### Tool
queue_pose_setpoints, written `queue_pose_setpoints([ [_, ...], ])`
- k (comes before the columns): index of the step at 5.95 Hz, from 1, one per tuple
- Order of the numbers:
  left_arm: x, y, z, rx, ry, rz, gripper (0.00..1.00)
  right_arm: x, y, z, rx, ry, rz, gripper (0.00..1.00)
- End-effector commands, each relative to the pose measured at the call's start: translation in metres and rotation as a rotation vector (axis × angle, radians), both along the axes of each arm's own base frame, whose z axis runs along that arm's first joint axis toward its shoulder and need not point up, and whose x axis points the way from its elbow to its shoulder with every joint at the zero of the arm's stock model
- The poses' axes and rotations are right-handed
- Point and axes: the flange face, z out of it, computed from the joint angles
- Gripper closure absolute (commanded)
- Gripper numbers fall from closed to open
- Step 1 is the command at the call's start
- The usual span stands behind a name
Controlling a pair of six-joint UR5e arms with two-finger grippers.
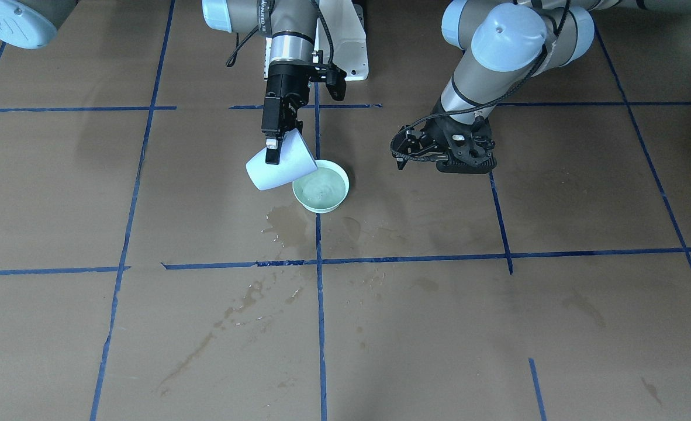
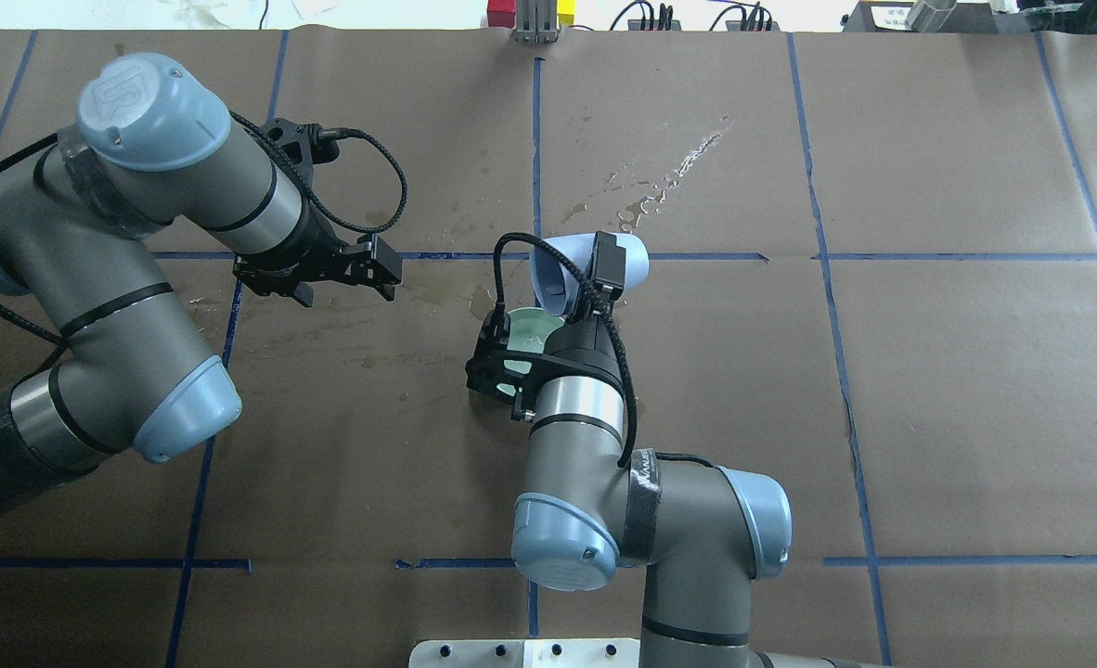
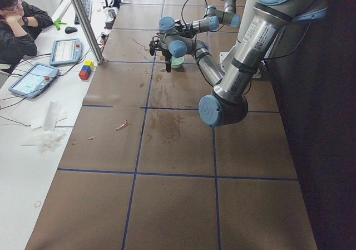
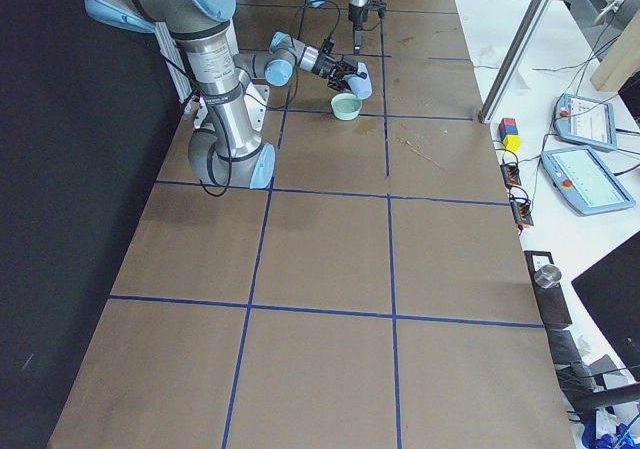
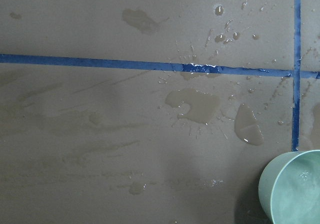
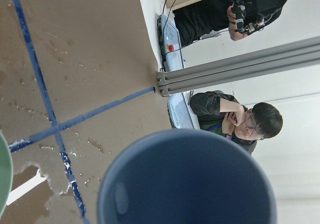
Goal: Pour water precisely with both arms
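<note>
Right arm: drops in at the top centre of the front view, and its jaws are clamped tight on a pale blue cup.
Cup: tipped steeply, hanging over the left rim of the bowl just above centre frame.
Bowl: mint green and upright on the counter, sitting right on a blue tape line.
Water: there it is, pooled in the bowl with a pale, rippled surface.
Spill: wet patches just below the bowl in the front view, with more streaks trailing toward the lower left. The left wrist view shows splash marks across the tape.
Left arm: coming in from the upper right of the front view, wrist high over the counter right of the bowl. It is clear of both bowl and cup, and its jaws stand wide open.
Writing: a "UR" logo reads on the blue joint cap at the upper left of the overhead view. The white lettering on the black strap at lower centre is too small to read.
</note>
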Motion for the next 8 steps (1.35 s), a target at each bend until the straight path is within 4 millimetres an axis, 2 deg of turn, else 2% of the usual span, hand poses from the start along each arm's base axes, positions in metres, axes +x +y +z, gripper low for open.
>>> queue_pose_setpoints([
  [1,0.000,0.000,-0.001,0.001,0.001,0.000,0.00,0.031,-0.018,0.004,-0.142,-0.338,0.041,1.00],
  [2,0.001,0.000,0.000,0.000,0.000,0.000,0.00,0.062,-0.028,0.006,-0.246,-0.537,0.065,1.00],
  [3,0.001,0.000,0.000,0.000,0.000,0.001,0.00,0.080,-0.032,0.012,-0.290,-0.630,0.102,1.00],
  [4,0.001,0.000,0.000,-0.002,0.000,0.001,0.00,0.088,-0.042,0.028,-0.363,-0.719,0.154,1.00],
  [5,0.002,0.001,0.000,-0.002,0.000,0.002,0.00,0.106,-0.047,0.038,-0.382,-0.757,0.189,1.00],
  [6,0.002,0.001,0.000,0.000,0.000,0.003,0.00,0.140,-0.048,0.062,-0.424,-0.835,0.222,1.00],
  [7,0.002,0.001,-0.001,-0.001,0.001,0.002,0.00,0.167,-0.051,0.094,-0.453,-0.884,0.230,1.00],
  [8,0.002,0.001,-0.002,0.000,0.002,0.002,0.00,0.195,-0.048,0.137,-0.430,-0.944,0.222,1.00],
])
